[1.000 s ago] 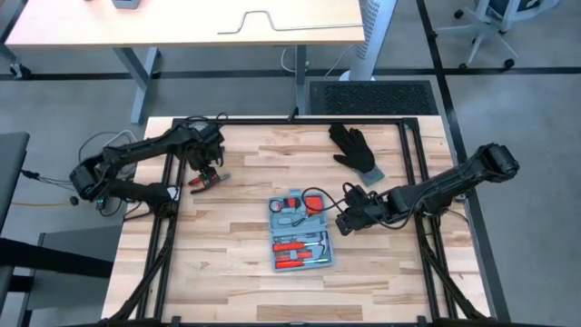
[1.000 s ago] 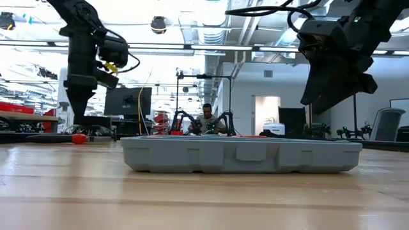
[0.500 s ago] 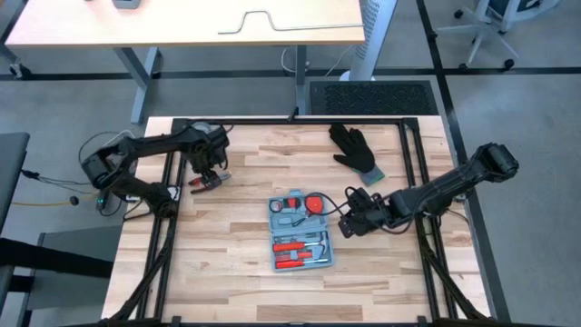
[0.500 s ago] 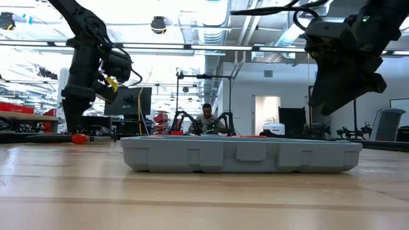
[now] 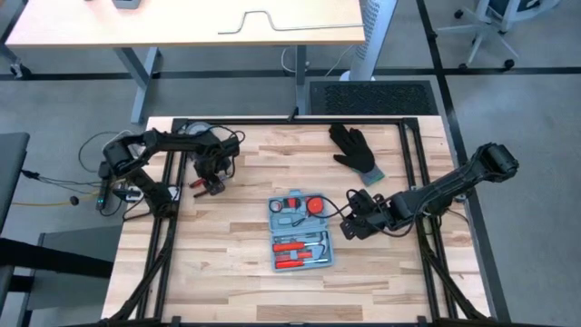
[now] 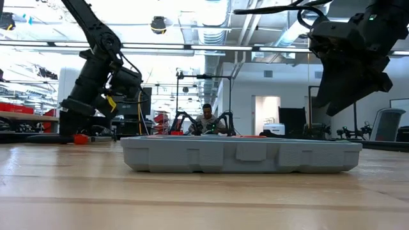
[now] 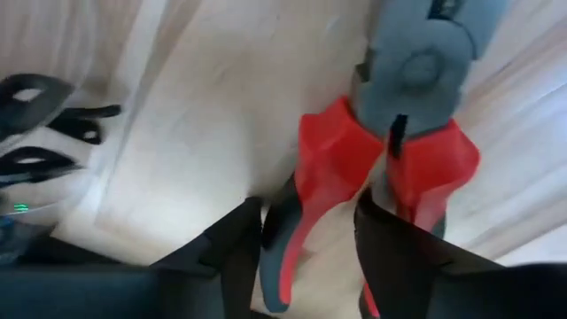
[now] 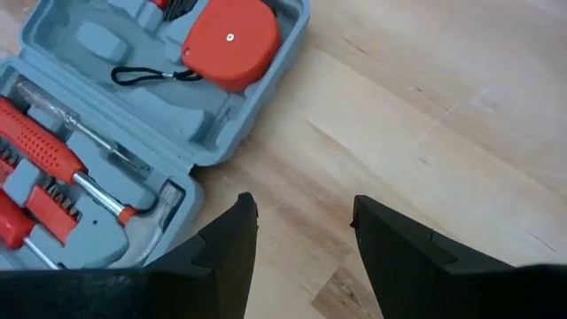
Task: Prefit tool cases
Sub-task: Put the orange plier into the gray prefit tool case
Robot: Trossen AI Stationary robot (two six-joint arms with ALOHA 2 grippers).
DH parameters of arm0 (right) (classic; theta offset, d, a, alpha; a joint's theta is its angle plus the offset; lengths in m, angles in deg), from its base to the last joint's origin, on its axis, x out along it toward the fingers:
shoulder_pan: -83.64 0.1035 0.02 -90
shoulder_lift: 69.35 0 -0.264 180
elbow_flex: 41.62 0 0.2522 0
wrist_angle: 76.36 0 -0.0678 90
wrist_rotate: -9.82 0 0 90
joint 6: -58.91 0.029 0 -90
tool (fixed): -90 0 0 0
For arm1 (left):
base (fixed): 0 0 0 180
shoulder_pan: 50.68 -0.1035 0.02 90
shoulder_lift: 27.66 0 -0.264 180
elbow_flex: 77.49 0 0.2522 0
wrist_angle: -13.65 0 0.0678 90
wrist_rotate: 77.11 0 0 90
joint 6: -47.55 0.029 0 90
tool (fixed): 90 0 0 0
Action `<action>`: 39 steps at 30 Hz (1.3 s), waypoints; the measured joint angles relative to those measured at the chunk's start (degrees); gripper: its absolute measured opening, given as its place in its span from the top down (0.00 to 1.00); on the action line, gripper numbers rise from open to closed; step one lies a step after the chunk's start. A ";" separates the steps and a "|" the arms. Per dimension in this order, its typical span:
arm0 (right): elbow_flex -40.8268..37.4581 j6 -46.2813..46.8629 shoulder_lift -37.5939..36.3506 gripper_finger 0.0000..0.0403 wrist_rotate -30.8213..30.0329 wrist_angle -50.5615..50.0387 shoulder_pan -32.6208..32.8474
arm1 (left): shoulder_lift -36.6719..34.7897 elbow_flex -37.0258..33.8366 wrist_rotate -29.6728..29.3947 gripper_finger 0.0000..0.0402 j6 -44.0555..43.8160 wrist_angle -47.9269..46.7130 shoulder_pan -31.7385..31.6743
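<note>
High view: the open tool case (image 5: 300, 231) lies flat near the middle of the wooden surface (image 5: 245, 272), its moulded recesses facing up. Inside sit a round red tape measure (image 5: 315, 205) at the far end and red-handled tools in the nearer half.

Off to the far left of the surface, the left tool (image 5: 213, 177) is down at a pair of red-handled pliers (image 5: 206, 183). Its wrist view shows the two dark fingers (image 7: 244, 257) spread on either side of one red handle of the pliers (image 7: 390, 151); whether they press on it cannot be told, and the pliers lie on the wood with the grey jaws pointing away.

Just to the right of the case, the right tool (image 5: 349, 224) hangs above bare wood. Its wrist view shows its fingers (image 8: 235, 244) apart with nothing between them, the case corner with the tape measure (image 8: 232, 40) ahead.

A black glove (image 5: 354, 148) lies at the far edge, well apart from the case.

Low view: the case (image 6: 240, 155) rests level on the surface, and a person (image 6: 206, 119) sits far behind it.
</note>
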 joint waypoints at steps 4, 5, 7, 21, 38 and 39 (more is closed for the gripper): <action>0.00 -0.02 0.00 0.51 -0.19 -0.43 -0.02 | 0.18 0.72 1.60 0.63 -4.66 1.43 2.47; 0.00 -0.02 0.00 0.51 -0.27 -0.58 -0.02 | 0.13 0.72 2.28 0.65 -5.35 1.93 2.68; 0.00 -0.02 0.00 0.52 -0.28 -1.10 0.13 | 0.12 0.29 2.63 0.71 -6.17 2.61 3.02; -0.04 19.61 -2.88 0.68 -9.07 -12.59 11.81 | -10.61 -2.00 4.01 0.90 -10.59 8.34 6.09; -9.62 30.61 -9.12 0.70 -11.49 -3.63 15.43 | -12.96 5.69 10.30 0.90 -24.19 21.29 31.54; -10.59 30.06 -9.87 0.70 -11.39 -1.62 15.42 | -11.24 7.45 9.85 0.90 -23.42 21.55 32.45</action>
